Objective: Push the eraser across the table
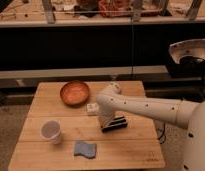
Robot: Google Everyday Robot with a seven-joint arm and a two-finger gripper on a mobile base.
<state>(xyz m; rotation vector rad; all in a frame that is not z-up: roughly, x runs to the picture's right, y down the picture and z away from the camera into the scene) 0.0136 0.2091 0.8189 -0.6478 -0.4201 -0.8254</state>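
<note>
A small black block, which looks like the eraser (92, 107), lies on the wooden table (41, 150) to the right of and nearer than the orange bowl. My white arm reaches in from the right and bends down over the middle of the table. My white gripper (115, 123) sits low over the table, at the left end of the eraser. The arm's wrist hides part of the table behind the gripper.
An orange bowl (74, 92) stands at the back middle. A white cup (51, 131) stands front left and a blue sponge (85, 148) lies at the front middle. A dark shelf unit runs behind the table.
</note>
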